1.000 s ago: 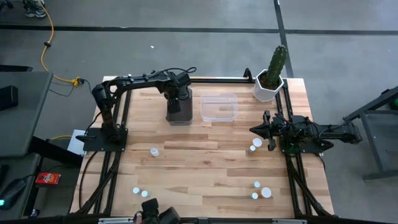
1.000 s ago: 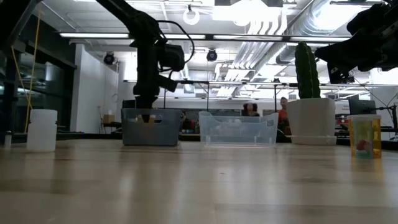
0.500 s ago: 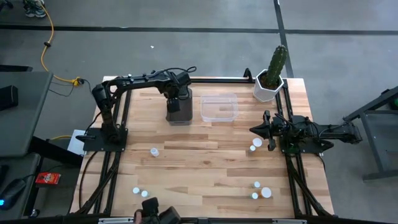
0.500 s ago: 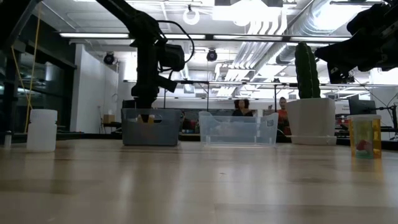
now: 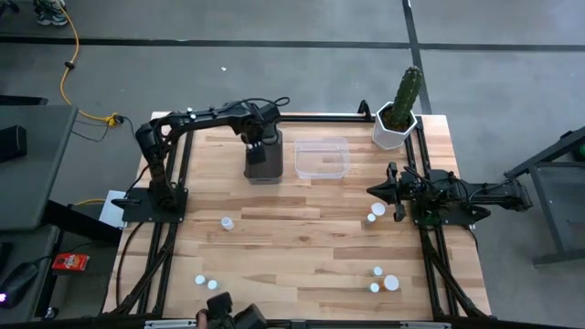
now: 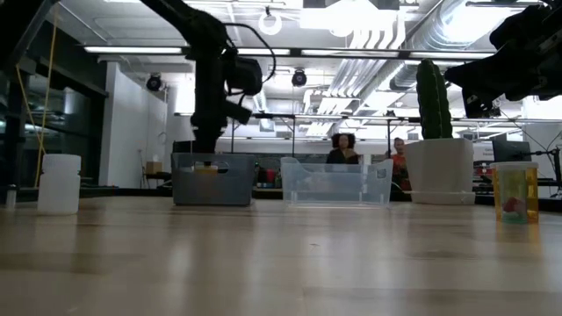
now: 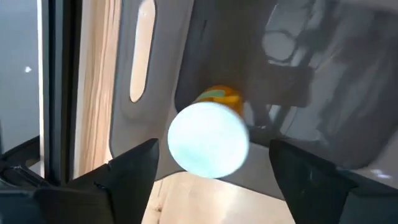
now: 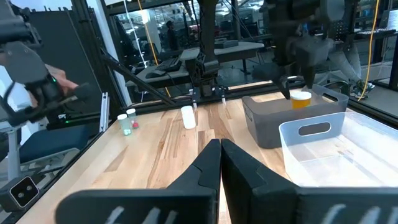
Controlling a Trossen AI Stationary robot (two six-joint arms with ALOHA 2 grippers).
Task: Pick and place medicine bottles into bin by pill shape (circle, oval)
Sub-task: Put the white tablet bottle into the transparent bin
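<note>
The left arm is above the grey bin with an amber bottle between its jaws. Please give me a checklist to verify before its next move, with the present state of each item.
1. Left gripper over the grey bin: ok, it hangs above the bin's inside.
2. Jaws apart: ok, they stand wide on both sides of the amber bottle.
3. Bottle free of the jaws: ok, gaps show on both sides of its white cap.
4. Bottle at rest on the bin floor: cannot tell; the right wrist view shows it level with the rim.
5. Right gripper out of the way: ok, shut, waiting at the table's right side.
6. Bottles left to sort: ok, several stand on the table, one at.
</note>
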